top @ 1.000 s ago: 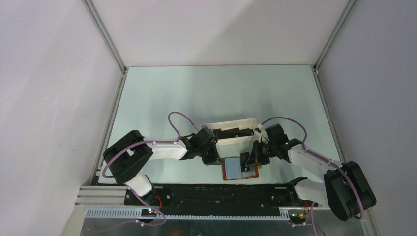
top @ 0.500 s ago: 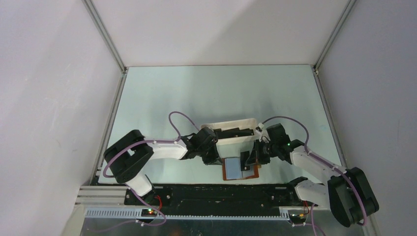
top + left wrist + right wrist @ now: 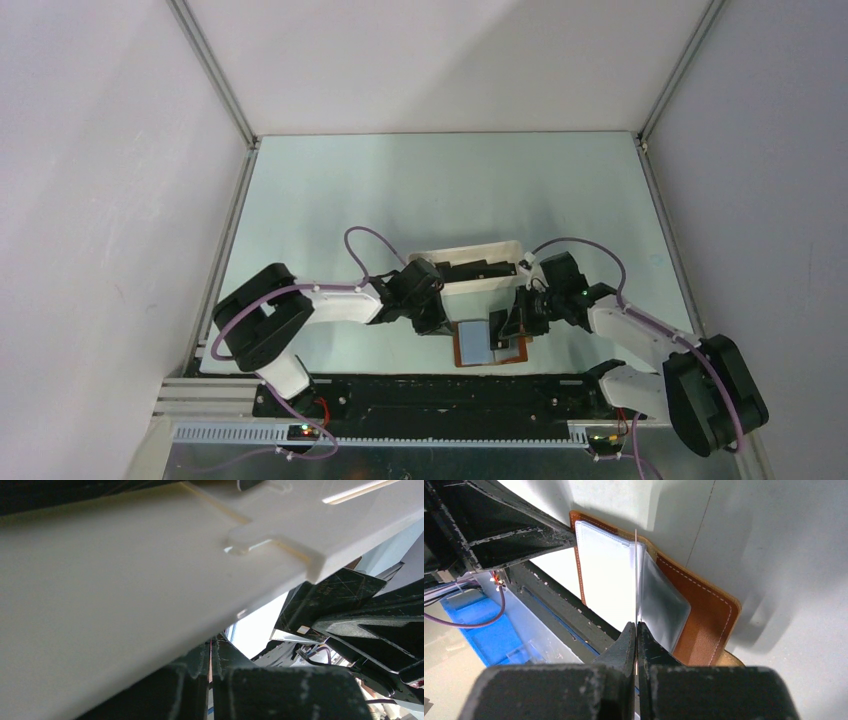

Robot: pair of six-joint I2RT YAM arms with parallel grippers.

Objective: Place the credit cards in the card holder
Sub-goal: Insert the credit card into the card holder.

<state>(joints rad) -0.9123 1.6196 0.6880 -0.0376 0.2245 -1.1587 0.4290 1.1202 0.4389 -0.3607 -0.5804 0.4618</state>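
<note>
Card [image 3: 636, 575] apparently in right end effector [image 3: 636, 628]

Bright, even light; soft shadows; wrist views blurred up close.

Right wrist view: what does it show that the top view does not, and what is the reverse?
Only the right wrist view shows the right end effector shut on a thin card, edge-on at the wallet's pale pockets. Only the top view shows the white tray beyond the wallet. Both show the open wallet on the table.
</note>
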